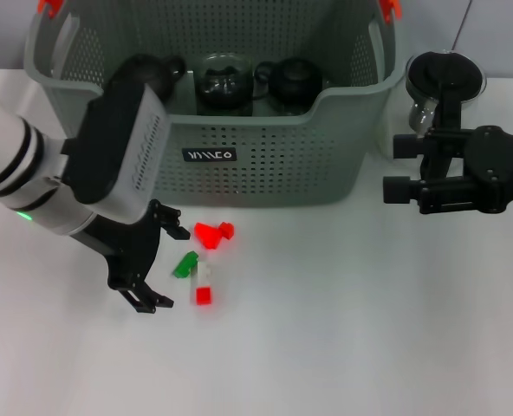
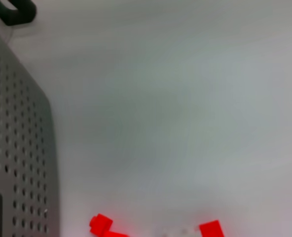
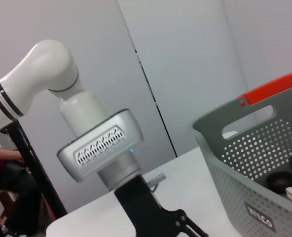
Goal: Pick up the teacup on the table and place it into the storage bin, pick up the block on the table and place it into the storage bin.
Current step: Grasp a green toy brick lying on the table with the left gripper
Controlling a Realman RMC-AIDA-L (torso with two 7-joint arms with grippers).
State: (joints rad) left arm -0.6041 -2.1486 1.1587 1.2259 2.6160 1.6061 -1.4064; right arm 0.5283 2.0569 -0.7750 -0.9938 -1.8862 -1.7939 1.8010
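Note:
The grey-green perforated storage bin [image 1: 265,165] stands at the back middle; it also shows in the left wrist view [image 2: 18,148] and the right wrist view [image 3: 254,163]. Dark tea vessels [image 1: 224,82] sit inside it. No teacup shows on the table. A red block [image 1: 213,232], a green block [image 1: 185,264] and a white-and-red block [image 1: 204,286] lie in front of the bin. My left gripper [image 1: 165,267] is open just left of the green block, low over the table. Red blocks [image 2: 101,224] show in the left wrist view. My right gripper [image 1: 397,166] is open and empty at the right.
A glass pitcher with a black lid and handle [image 1: 443,82] stands right of the bin, behind the right gripper. The white table [image 1: 343,329] stretches in front and to the right of the blocks. The left arm [image 3: 96,148] shows in the right wrist view.

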